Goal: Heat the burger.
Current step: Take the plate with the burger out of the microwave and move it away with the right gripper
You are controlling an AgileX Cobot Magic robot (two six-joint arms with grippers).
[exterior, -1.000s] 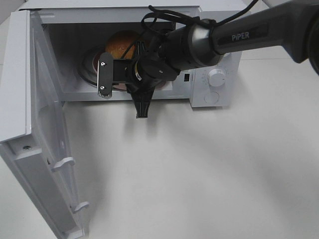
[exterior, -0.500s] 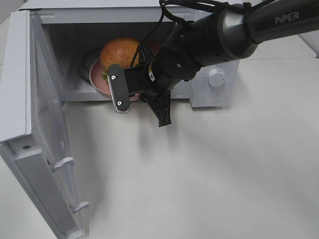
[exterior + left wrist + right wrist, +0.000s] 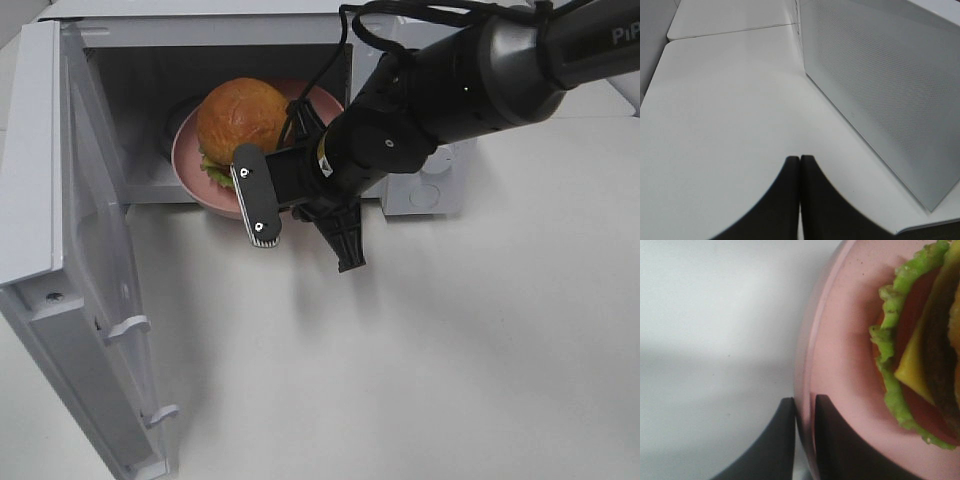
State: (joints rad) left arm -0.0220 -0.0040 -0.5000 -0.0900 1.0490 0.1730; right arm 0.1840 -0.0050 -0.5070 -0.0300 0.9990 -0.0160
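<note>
So the right gripper (image 3: 804,440) is pinching the rim of the pink plate (image 3: 190,160), with the burger (image 3: 243,120) riding on it at the open microwave (image 3: 420,190) mouth. I'd keep the plate level and move slowly so nothing slides.

A robot test bench, not a lived-in kitchen: my work surface is a bare white table (image 3: 420,360), with a white microwave (image 3: 430,190) at twelve o'clock, door (image 3: 95,300) swung open, and a second white tabletop (image 3: 730,17) abutting beyond.
</note>
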